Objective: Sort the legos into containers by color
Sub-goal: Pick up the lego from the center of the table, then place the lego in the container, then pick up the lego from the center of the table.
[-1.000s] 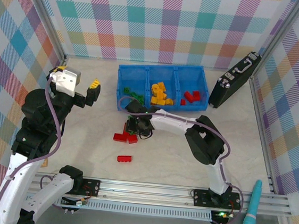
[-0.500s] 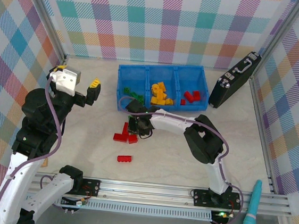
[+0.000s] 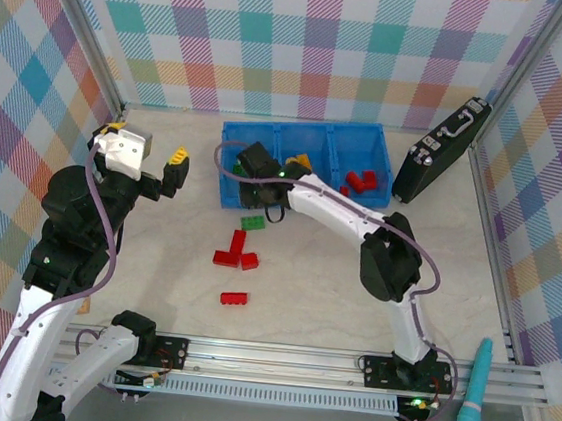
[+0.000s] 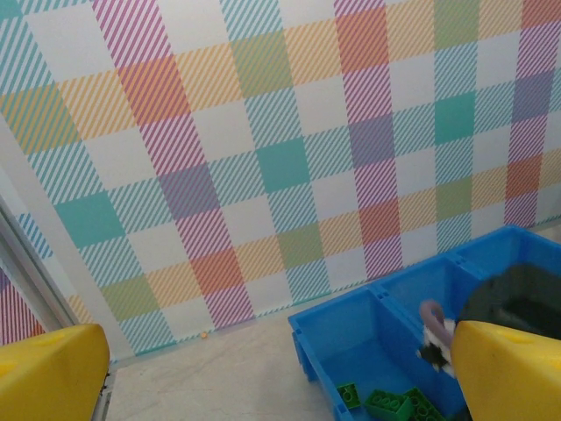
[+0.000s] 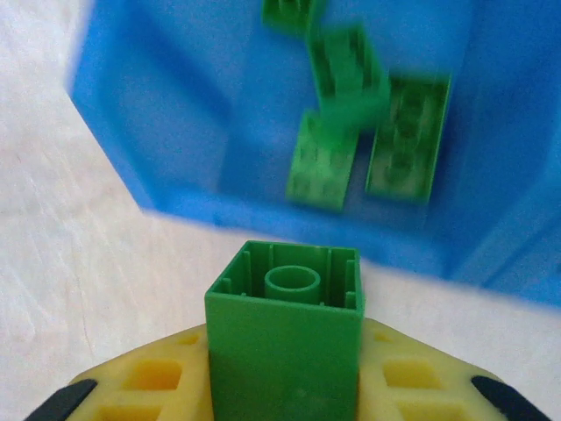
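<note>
While the right gripper (image 3: 260, 188) clamps a square, glossy green brick (image 5: 285, 338) just short of the smooth blue bin's (image 5: 166, 132) left compartment, we note the left gripper's (image 4: 280, 368) jaws spread wide.

Black-jointed white arms (image 3: 336, 211) with lilac cables (image 3: 113, 253) and yellow fingers (image 4: 53, 373)

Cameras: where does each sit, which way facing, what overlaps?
Top external: above, behind the bases, looking down at the table; left arm, right arm show.
Left wrist: raised, facing the plaid wall and blue bin; own fingers at lower corners.
Right wrist: looks past fingers shut on a green brick into the bin.
Shared: both wrists see the bin's green bricks.
</note>
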You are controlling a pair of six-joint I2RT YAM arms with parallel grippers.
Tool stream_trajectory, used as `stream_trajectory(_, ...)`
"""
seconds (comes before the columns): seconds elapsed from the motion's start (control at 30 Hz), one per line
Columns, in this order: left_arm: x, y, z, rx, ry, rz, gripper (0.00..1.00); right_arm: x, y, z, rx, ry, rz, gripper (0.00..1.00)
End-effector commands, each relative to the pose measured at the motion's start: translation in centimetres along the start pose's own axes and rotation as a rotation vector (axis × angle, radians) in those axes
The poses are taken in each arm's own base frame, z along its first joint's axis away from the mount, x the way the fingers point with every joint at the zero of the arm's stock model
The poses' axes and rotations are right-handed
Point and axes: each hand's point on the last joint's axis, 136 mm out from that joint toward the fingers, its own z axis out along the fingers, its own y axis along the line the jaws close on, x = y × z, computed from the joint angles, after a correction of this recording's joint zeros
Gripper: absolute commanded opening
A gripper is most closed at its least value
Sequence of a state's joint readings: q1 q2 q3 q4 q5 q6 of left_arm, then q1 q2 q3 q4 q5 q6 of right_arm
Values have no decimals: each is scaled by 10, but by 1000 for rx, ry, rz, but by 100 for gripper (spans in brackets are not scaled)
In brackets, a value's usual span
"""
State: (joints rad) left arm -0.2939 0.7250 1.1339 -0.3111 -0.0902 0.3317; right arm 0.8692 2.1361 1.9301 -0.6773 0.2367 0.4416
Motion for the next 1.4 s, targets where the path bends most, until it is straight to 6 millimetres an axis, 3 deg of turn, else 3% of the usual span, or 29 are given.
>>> stream_trajectory(0.0, -4, 0, 1, -2, -19, 10, 100, -15, -16, 20, 92, -7, -207, 25)
stream_trajectory(0.13, -3, 1, 3, -10, -11, 17, 100, -40, -16, 38, 110, -53, -324, 26)
stream_trajectory(0.3, 0, 0, 7, -9, 2, 22, 100, -56, -21, 56, 97, -55, -413, 30)
stream_trajectory(0.4, 1, 0, 9, -9, 8, 25, 100, -61, -27, 61, 85, -47, -452, 37)
stream_trajectory(0.57, 3, 0, 11, -9, 15, 27, 100, -70, -19, 43, 47, -81, -579, 54)
stream_trajectory(0.77, 5, 0, 12, -12, 19, 30, 100, -70, 6, -5, -107, -174, -815, 74)
stream_trajectory(0.87, 6, 0, 12, -11, 20, 30, 100, -52, 15, -22, -201, -172, -957, 74)
stream_trajectory(1.03, 5, 0, 11, -14, 18, 35, 100, 14, 34, -52, -470, -232, -1282, 73)
stream_trajectory(1.2, 7, -1, 13, -9, 23, 40, 100, 47, 25, -53, -525, -150, -1355, 73)
stream_trajectory(1.37, 9, 0, 15, -13, 32, 47, 100, 64, 16, -34, -496, -100, -1396, 73)
